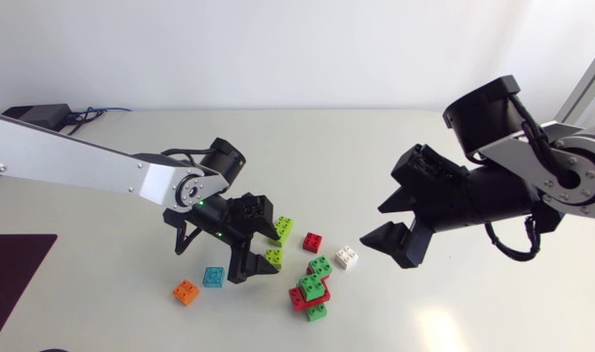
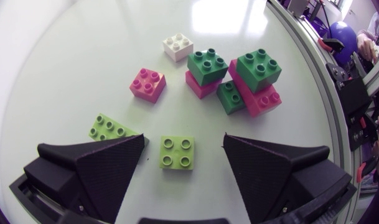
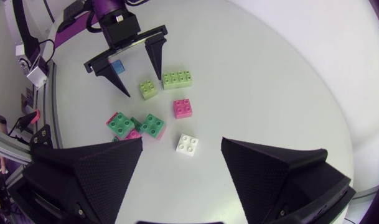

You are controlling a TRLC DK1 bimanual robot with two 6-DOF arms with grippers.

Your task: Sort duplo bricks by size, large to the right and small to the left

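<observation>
Lime-green in colour, a small square plastic brick (image 2: 178, 152) lies on the white table (image 2: 65, 62) between the spread fingers of our left gripper (image 2: 183, 140), touching neither. Just beside it lies a longer lime-green brick (image 2: 111, 129). To the right of it sit a red square brick (image 2: 147, 84), a white square brick (image 2: 177, 46) and a heap of green and red bricks (image 2: 257, 68). To the left of it lie a teal brick (image 1: 213, 277) and an orange brick (image 1: 186, 291). Well apart from it, past the white square brick, our right gripper (image 1: 372, 223) hangs with fingers spread, holding nothing.
</observation>
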